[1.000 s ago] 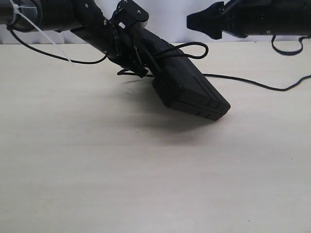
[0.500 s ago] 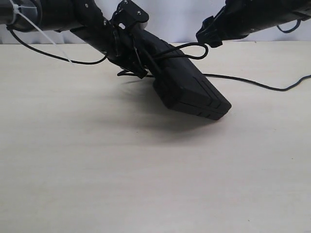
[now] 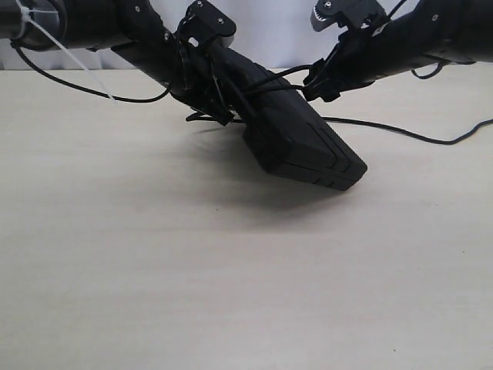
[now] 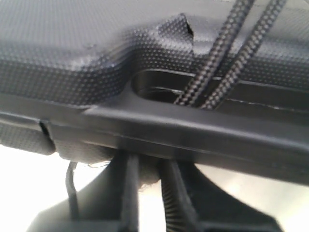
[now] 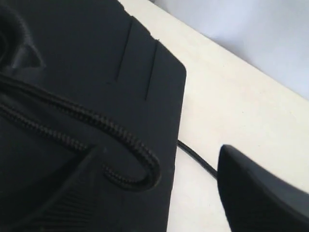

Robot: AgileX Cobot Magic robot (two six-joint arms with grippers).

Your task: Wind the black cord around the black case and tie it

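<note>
Pale tabletop (image 3: 231, 293) lies beneath your tilted black case (image 3: 300, 146), left gripper (image 3: 203, 77) clenched on it; right gripper (image 5: 161, 159) spread around the black cord (image 5: 120, 140).

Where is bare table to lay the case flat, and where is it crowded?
Bare: the table's whole front, from the black case's lowered corner to the near edge. Crowded: behind it, around the left pincer, right pincer and trailing black cord.
</note>
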